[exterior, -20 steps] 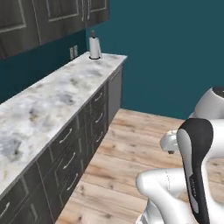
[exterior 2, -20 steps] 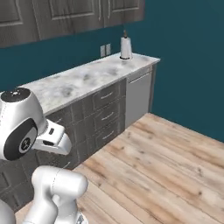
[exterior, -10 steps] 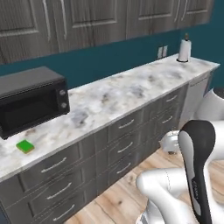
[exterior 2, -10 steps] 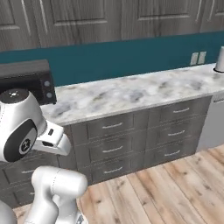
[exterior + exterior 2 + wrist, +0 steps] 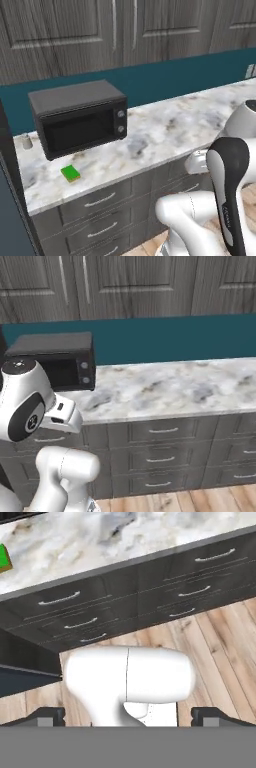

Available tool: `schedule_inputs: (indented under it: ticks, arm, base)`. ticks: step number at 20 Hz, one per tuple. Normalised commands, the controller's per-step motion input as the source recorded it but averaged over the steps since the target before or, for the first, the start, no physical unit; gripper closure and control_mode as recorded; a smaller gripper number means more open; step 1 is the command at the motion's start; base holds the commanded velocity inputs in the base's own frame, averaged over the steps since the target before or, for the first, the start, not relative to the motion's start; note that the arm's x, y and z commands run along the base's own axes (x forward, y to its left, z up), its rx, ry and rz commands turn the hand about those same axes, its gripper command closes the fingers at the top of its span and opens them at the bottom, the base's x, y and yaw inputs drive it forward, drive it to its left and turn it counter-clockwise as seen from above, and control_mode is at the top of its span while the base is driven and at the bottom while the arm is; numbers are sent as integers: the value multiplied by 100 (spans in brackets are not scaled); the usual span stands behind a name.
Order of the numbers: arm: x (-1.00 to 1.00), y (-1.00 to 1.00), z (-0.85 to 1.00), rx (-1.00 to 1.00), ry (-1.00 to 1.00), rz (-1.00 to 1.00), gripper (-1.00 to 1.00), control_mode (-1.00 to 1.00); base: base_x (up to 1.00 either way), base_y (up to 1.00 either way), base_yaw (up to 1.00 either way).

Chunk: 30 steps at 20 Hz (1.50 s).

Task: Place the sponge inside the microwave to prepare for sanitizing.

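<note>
The sponge (image 5: 70, 173) is a small flat green piece lying on the marble counter (image 5: 165, 130), near its front edge. In the hand view the sponge (image 5: 2, 558) shows at the upper left edge. My gripper (image 5: 135, 719) is open and holds nothing; its two dark fingertips (image 5: 50, 717) stand far apart. It hangs low in front of the drawers, well short of the sponge and to its right. The microwave is in view.
A black countertop box with two knobs (image 5: 80, 120) stands just behind the sponge; the same box (image 5: 60, 363) shows in the right base view. A small grey cup (image 5: 26, 142) sits left of it. Grey drawers (image 5: 160, 446) run below the counter, cabinets above, wood floor (image 5: 215, 642) in front.
The whole picture has shifted, so the base has moved: the view swung left along the counter. The black box and the sponge now sit closer and more central. The gripper stays open.
</note>
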Motion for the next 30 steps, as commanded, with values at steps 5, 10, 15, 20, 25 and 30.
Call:
schedule_inputs:
  ticks: [5, 10, 15, 20, 25, 30]
  arm:
    - [0, 0, 0, 0, 0, 0, -100, 100]
    - [0, 0, 0, 0, 0, 0, -100, 100]
    - [0, 0, 0, 0, 0, 0, -100, 100]
    - [0, 0, 0, 0, 0, 0, -100, 100]
    - [0, 0, 0, 0, 0, 0, -100, 100]
    - [0, 0, 0, 0, 0, 0, -100, 100]
  base:
    - [35, 14, 55]
    - [56, 7, 64]
    - [27, 9, 53]
    - [2, 21, 15]
    - [10, 45, 0]
    - [18, 48, 0]
